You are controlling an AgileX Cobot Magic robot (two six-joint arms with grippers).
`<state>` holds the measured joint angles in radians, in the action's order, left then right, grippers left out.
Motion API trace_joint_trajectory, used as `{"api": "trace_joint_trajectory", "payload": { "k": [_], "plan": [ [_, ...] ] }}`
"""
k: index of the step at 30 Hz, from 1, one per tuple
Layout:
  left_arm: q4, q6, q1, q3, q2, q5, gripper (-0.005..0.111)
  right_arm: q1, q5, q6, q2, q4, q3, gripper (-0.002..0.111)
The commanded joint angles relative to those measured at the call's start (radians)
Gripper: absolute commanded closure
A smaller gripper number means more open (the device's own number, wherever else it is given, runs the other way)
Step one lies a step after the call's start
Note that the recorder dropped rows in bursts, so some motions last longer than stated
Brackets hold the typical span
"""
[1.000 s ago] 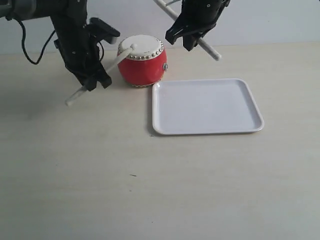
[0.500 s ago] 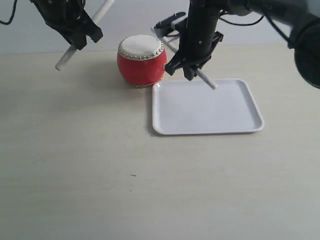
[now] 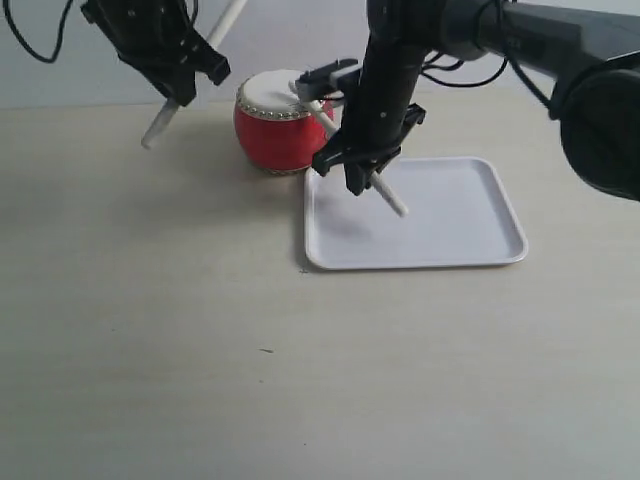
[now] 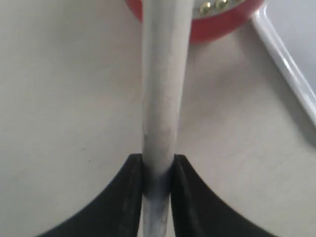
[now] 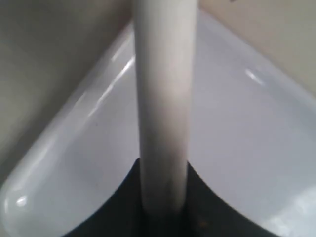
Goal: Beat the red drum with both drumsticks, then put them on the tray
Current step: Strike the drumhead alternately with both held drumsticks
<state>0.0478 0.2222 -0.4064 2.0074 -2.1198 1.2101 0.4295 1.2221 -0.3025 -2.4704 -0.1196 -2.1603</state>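
Note:
The red drum (image 3: pixel 281 135) stands at the back, just left of the white tray (image 3: pixel 450 225). My left gripper (image 3: pixel 185 85) hangs above the table left of the drum, shut on a drumstick (image 3: pixel 158 125) that slants down to the left. In the left wrist view that drumstick (image 4: pixel 163 74) runs from the gripper (image 4: pixel 158 170) toward the drum's edge (image 4: pixel 217 24). My right gripper (image 3: pixel 362 172) is over the tray's left part, shut on the other drumstick (image 3: pixel 393 200). That stick's lower end hangs just above the tray. Its upper end reaches over the drum top. In the right wrist view the stick (image 5: pixel 163 89) crosses the tray's corner (image 5: pixel 237 138).
The pale wooden table (image 3: pixel 200 330) stretches in front of the drum and tray. A pale wall runs along the back edge. Black cables hang from the left arm at the upper left. The tray's rim (image 4: pixel 289 69) lies close beside the drum.
The right gripper came down and forward with its stick, from beside the drum to low over the tray's left part. The left gripper rose with its stick.

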Motion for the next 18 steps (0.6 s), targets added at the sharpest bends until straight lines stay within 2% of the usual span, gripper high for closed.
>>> {"api": "trace_joint_trajectory", "payload": {
  "k": [1, 6, 12, 18],
  "plan": [
    [-0.003, 0.004, -0.001, 0.007, 0.062, 0.011, 0.107, 0.001, -0.001, 0.02, -0.003, 0.022, -0.037, 0.108],
    [-0.028, 0.004, -0.003, 0.001, 0.005, 0.002, 0.107, 0.001, -0.001, 0.054, 0.088, 0.029, -0.106, 0.108],
    [-0.059, 0.008, -0.005, -0.047, -0.185, -0.031, 0.107, 0.001, -0.001, 0.054, 0.245, -0.002, -0.11, 0.108],
    [-0.033, -0.003, -0.001, -0.047, -0.197, -0.024, 0.107, 0.001, -0.001, 0.043, 0.204, -0.019, -0.11, 0.108]
  ]
}}
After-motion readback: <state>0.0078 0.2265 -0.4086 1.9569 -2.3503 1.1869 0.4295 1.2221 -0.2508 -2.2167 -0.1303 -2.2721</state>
